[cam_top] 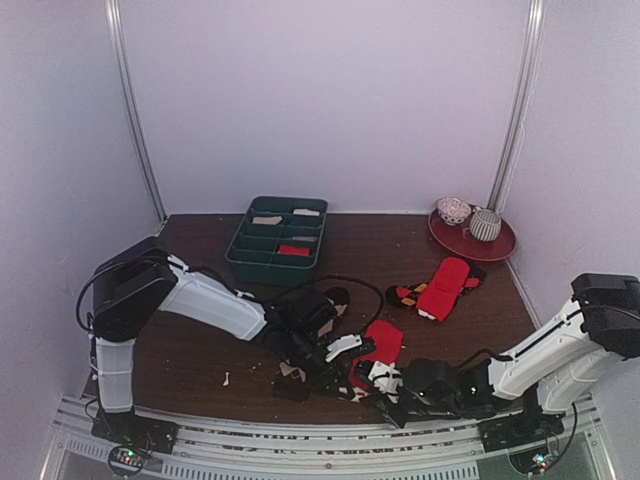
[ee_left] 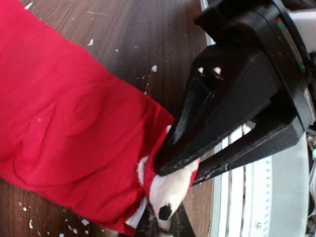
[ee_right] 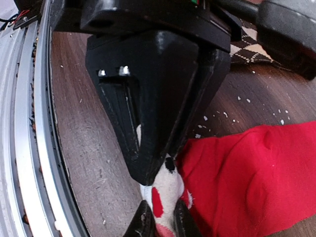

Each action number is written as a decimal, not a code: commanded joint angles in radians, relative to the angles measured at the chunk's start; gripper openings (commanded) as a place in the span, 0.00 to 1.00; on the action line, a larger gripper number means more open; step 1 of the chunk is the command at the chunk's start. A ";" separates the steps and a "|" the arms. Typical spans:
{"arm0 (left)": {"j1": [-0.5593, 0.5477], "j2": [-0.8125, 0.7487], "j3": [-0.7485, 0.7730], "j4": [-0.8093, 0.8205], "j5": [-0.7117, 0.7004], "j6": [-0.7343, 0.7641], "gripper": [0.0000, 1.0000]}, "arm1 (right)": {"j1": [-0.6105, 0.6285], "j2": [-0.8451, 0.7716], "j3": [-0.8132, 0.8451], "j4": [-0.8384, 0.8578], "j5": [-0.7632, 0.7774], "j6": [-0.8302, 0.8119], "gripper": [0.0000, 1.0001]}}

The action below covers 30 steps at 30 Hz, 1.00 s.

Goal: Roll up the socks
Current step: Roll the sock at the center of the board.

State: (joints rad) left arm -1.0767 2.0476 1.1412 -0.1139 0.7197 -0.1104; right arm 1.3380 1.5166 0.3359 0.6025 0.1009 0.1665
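Both claws clamp one white cuff (ee_left: 168,195) — left gripper (ee_left: 175,175) and right gripper (ee_right: 158,175) tip to tip; the red sock (cam_top: 385,340) stretches toward twelve o'clock overhead.

The black-and-white left arm (cam_top: 215,305) from seven o'clock and right arm (cam_top: 545,355) from five reach low to six o'clock, where left gripper (ee_left: 159,226) and right gripper (ee_right: 159,223) meet nose to nose, both clamped on the bright red sock (ee_left: 74,123).

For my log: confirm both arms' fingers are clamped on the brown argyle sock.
Wrong sock: the left fingers and right fingers are clamped on the white cuff of the red sock; both wrist views show it.
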 commanded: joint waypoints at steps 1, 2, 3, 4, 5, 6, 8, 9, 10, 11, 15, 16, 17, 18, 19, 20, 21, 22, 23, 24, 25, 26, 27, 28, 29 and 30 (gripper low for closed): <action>-0.005 -0.001 -0.049 -0.099 -0.192 0.008 0.21 | 0.010 0.008 -0.083 0.014 -0.066 0.202 0.09; -0.005 -0.027 -0.058 -0.073 -0.224 0.007 0.28 | 0.008 0.005 -0.103 0.038 -0.081 0.247 0.08; -0.005 -0.058 -0.067 -0.046 -0.253 0.005 0.33 | 0.009 0.006 -0.119 0.054 -0.099 0.298 0.08; -0.005 -0.097 -0.076 -0.016 -0.286 0.006 0.38 | 0.007 0.008 -0.138 0.079 -0.112 0.343 0.08; -0.003 -0.122 -0.082 0.011 -0.303 0.008 0.41 | 0.004 0.016 -0.159 0.105 -0.126 0.388 0.08; -0.003 -0.149 -0.087 0.042 -0.312 0.010 0.44 | 0.003 0.025 -0.180 0.134 -0.137 0.429 0.08; -0.003 -0.192 -0.097 0.120 -0.311 0.029 0.47 | 0.000 0.050 -0.238 0.236 -0.151 0.520 0.08; -0.003 -0.213 -0.109 0.153 -0.297 0.044 0.49 | -0.003 0.064 -0.262 0.265 -0.154 0.568 0.08; -0.005 -0.230 -0.131 0.231 -0.282 0.062 0.50 | -0.002 0.082 -0.279 0.316 -0.160 0.610 0.08; -0.005 -0.249 -0.158 0.300 -0.261 0.078 0.53 | -0.003 0.104 -0.297 0.366 -0.168 0.647 0.08; -0.018 -0.279 -0.293 0.607 -0.158 0.140 0.60 | -0.005 0.239 -0.343 0.602 -0.216 0.756 0.08; -0.020 -0.266 -0.299 0.631 -0.137 0.142 0.60 | -0.005 0.281 -0.346 0.658 -0.231 0.773 0.08; -0.021 -0.243 -0.288 0.622 -0.109 0.148 0.59 | -0.008 0.320 -0.348 0.701 -0.242 0.794 0.08; -0.024 -0.223 -0.273 0.603 -0.086 0.155 0.59 | -0.010 0.356 -0.354 0.757 -0.253 0.814 0.08; -0.031 -0.203 -0.262 0.587 -0.070 0.163 0.58 | -0.014 0.386 -0.365 0.811 -0.255 0.832 0.08; -0.040 -0.186 -0.257 0.579 -0.059 0.174 0.58 | -0.017 0.413 -0.378 0.864 -0.256 0.849 0.08; -0.050 -0.174 -0.255 0.576 -0.048 0.179 0.58 | -0.025 0.434 -0.394 0.916 -0.256 0.862 0.08; -0.060 -0.162 -0.252 0.571 -0.037 0.184 0.57 | -0.030 0.450 -0.405 0.948 -0.259 0.872 0.08; -0.069 -0.151 -0.246 0.562 -0.027 0.188 0.57 | -0.036 0.462 -0.406 0.963 -0.266 0.877 0.08; -0.076 -0.138 -0.239 0.553 -0.019 0.191 0.57 | -0.037 0.470 -0.402 0.962 -0.272 0.879 0.08; -0.084 -0.120 -0.229 0.542 -0.013 0.192 0.56 | -0.039 0.477 -0.395 0.955 -0.282 0.877 0.08; -0.088 -0.108 -0.221 0.531 -0.006 0.193 0.56 | -0.041 0.475 -0.386 0.940 -0.287 0.874 0.08; -0.089 -0.096 -0.215 0.522 0.002 0.194 0.55 | -0.044 0.474 -0.381 0.929 -0.290 0.872 0.08; -0.090 -0.088 -0.211 0.517 0.005 0.193 0.55 | -0.046 0.471 -0.377 0.920 -0.292 0.871 0.08; -0.091 -0.080 -0.209 0.514 0.007 0.191 0.54 | -0.048 0.466 -0.376 0.913 -0.293 0.870 0.08; -0.091 -0.075 -0.209 0.514 0.007 0.189 0.54 | -0.048 0.463 -0.376 0.904 -0.293 0.870 0.08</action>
State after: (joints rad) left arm -1.1618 1.9488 0.8989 0.3878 0.6701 0.0528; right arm 1.2854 1.9167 0.0139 1.6459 -0.1112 0.9752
